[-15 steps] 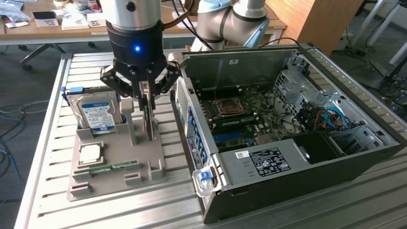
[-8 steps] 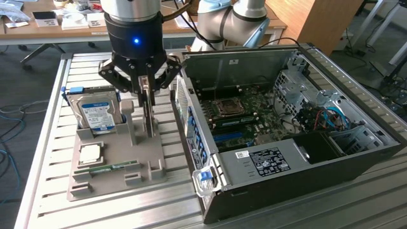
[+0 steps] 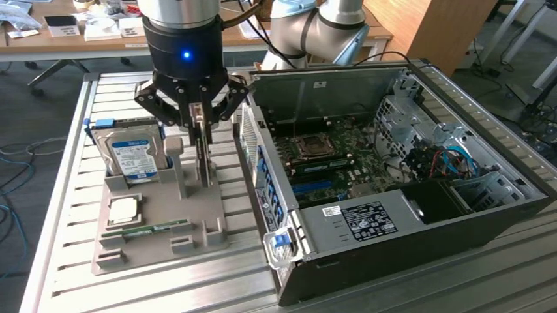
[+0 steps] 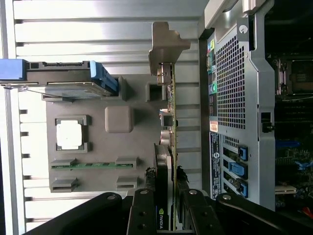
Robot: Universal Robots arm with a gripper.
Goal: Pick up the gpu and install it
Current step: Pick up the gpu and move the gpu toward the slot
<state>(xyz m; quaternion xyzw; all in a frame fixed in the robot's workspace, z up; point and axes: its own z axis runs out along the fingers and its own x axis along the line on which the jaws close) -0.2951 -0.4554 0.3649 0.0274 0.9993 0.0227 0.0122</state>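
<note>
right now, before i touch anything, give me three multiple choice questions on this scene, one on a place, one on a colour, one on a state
1. Where is the gpu?
A. flat on the floor
B. standing on edge in the gray holder
C. on top of a monitor

2. What colour is the memory stick lying in the holder?
A. green
B. red
C. white

3. What is the gripper doing?
A. open, far above everything
B. shut on a screwdriver
C. shut on the gpu

Key:
1 B: the card stands upright in the holder, beside the computer case.
2 A: its board shows green against the gray.
3 C: in the wrist view the fingers sit against both faces of the card.
</note>
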